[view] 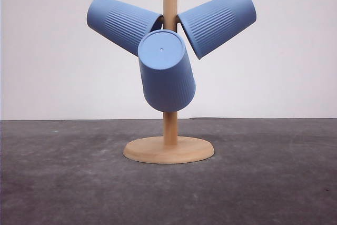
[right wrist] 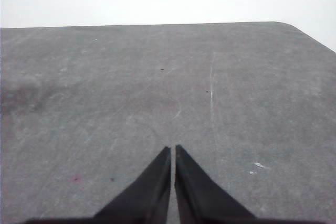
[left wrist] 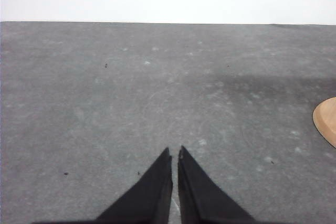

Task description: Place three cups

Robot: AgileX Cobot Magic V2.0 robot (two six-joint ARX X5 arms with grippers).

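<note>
Black fingers of the left gripper [left wrist: 175,153] come to two points with only a thin slit between them, holding nothing, low over the grey table [left wrist: 105,103]. Off to one side of them, at the picture's edge, shows a curved piece of the wooden base [left wrist: 326,120]. Right gripper [right wrist: 172,149] is the same: two dark fingers pressed nearly together, nothing between, over bare table with a rounded corner beyond.

Seen from the front, one wooden stand rises from a round base [view: 168,150] on the table, its single post [view: 169,125] going up out of the frame. Three blue cups hang on it, mouths toward the post, bottoms outward. Left cup [view: 122,23] slants up and left. Right cup [view: 218,22] slants up and right. Middle cup [view: 166,72] points toward the camera, its flat bottom showing, and it covers part of the post. All three crowd together at the post; whether they touch I cannot tell.
</note>
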